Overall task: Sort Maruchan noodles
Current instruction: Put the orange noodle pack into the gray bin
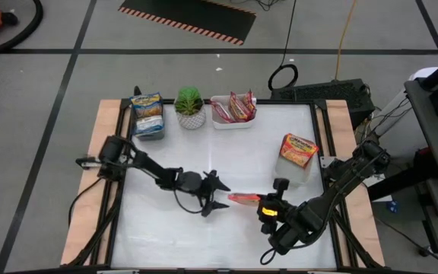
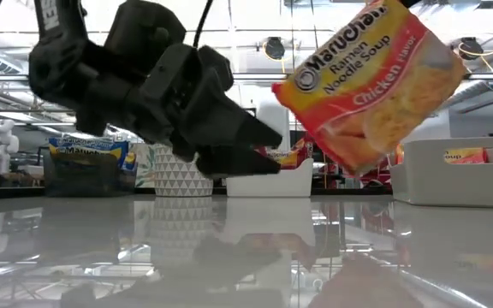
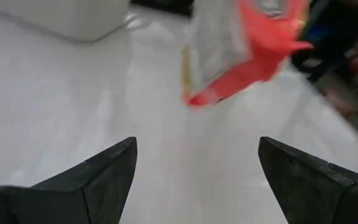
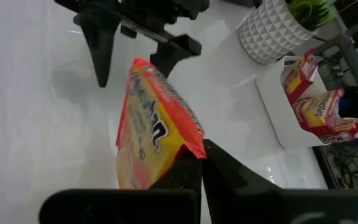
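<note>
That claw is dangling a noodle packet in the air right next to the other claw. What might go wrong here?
The right claw pinches the chicken noodle packet only by one edge, above the table, so it could slip and drop. The left claw waits open just beside it; if this is a handover, the two could bump, or the left could close on a loose corner and miss.

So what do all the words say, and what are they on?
"Maruchan", "Ramen Noodle Soup", "Chicken Flavor": on the noodle packet held up by the right gripper, in the low view.
Packets in the trays, same view: "Maruchan" in the grey tray and part of "Soup" in the right-hand tray; other print there too small or blurred to read.
The open left gripper and the plant pot carry no words.
</note>
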Controlling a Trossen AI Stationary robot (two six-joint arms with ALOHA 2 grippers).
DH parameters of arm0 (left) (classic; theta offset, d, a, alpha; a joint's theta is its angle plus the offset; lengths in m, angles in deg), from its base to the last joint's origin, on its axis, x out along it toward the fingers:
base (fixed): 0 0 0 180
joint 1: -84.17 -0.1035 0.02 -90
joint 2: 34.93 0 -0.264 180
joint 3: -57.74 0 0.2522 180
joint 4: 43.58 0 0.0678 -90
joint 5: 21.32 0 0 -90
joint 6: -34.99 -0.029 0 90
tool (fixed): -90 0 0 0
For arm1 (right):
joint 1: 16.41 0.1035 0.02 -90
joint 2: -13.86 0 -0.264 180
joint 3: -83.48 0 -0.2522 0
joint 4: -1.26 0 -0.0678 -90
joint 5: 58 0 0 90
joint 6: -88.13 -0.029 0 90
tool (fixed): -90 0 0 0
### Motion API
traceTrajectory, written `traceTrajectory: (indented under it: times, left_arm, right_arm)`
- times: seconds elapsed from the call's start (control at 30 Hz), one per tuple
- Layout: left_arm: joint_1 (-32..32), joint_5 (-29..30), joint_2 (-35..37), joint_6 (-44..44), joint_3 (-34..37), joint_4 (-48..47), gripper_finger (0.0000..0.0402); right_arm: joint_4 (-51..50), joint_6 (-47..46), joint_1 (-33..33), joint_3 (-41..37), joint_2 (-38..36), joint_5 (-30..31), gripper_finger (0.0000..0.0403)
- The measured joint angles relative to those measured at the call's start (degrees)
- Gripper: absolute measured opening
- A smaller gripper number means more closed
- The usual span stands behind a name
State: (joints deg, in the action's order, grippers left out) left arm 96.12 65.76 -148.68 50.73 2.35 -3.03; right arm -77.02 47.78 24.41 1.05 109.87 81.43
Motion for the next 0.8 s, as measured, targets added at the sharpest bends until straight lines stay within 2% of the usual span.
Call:
traceTrajectory:
  times: [0.13, 0.27, 0.5, 0.63, 0.7, 0.8]
  left_arm:
    - [1.6, -1.0, -4.6, -2.7, -0.1, 14.9, 0.034]
    - [4.2, 4.7, -7.2, -10.3, -0.3, 22.6, 0.034]
    - [4.9, 6.5, -7.2, -9.6, -4.2, 22.9, 0.034]
    - [4.9, 6.9, -7.1, -9.1, -7.3, 17.8, 0.0335]
    - [5.3, 7.5, -7.1, -9.5, -8.1, 15.9, 0.0321]
    - [5.4, 7.6, -7.1, -9.9, -8.5, 14.8, 0.0279]
  right_arm:
    - [0.8, 0.0, -0.1, 0.0, 0.0, 0.1, 0.0]
    - [1.0, -1.0, -0.8, 0.0, -0.1, 0.2, 0.0]
    - [5.6, 2.7, -2.6, 0.0, -0.2, 1.8, 0.0]
    - [10.6, 7.4, -3.6, 0.0, -0.2, 1.7, 0.0]
    - [12.6, 9.2, -3.8, 0.0, -0.2, 1.7, 0.0]
    - [13.6, 10.1, -3.8, 0.0, -0.2, 1.6, 0.0]
